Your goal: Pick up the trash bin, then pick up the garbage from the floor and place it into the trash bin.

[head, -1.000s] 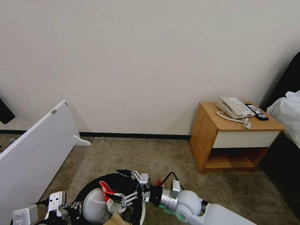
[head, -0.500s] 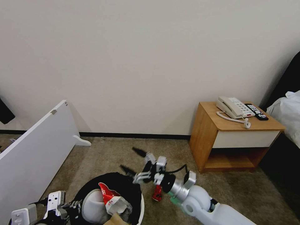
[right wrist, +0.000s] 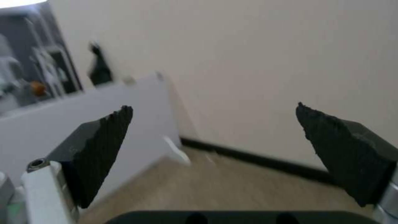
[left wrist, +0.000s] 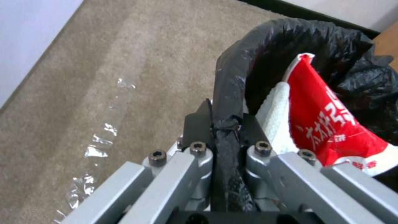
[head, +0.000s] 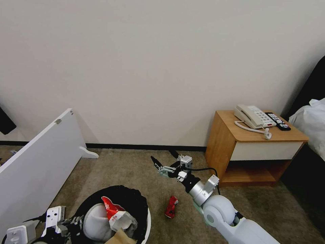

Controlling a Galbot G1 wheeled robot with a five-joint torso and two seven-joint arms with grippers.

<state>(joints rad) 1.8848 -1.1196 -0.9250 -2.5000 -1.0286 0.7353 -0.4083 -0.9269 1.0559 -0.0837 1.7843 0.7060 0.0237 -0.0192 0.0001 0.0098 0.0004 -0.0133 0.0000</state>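
The trash bin [head: 133,196], white with a black bag over its rim, stands at the bottom left of the head view. My left gripper [head: 75,222] is shut on that rim; the left wrist view has the fingers [left wrist: 199,118] pinching the bag-covered edge [left wrist: 232,71]. Inside lie a white slipper [head: 93,223], a red-and-white wrapper [head: 110,205] [left wrist: 323,124] and a brown paper bag [head: 120,238]. A crushed red can [head: 171,206] lies on the floor [head: 128,169] just right of the bin. My right gripper [head: 166,158] [right wrist: 213,124] hangs open and empty above the carpet, beyond the can.
A white board [head: 37,162] leans at the left. A wooden nightstand [head: 250,152] with a phone [head: 254,117] and a remote [head: 277,121] stands at the right, with a bed's white bedding [head: 311,125] past it. Clear film scraps [left wrist: 95,149] lie on the carpet.
My right gripper has swung away from the bin toward the wall, leaving the wrapper inside. The red can on the carpet has come into sight. The bin shifted slightly left.
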